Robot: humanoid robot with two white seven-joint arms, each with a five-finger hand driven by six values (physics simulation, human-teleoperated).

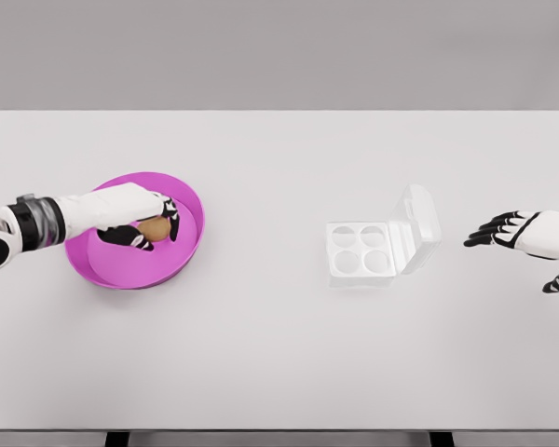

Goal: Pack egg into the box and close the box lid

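Where grey wall (279, 51) ends, white table (279, 354) spreads.

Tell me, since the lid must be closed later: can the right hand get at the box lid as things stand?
Probably yes. The right hand hovers open just right of the raised lid, with only bare table between them. The left hand is busy at the egg, far off.

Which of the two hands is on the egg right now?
The left hand, its fingers curled around the egg inside the pink bowl; the right hand hovers open beside the box.
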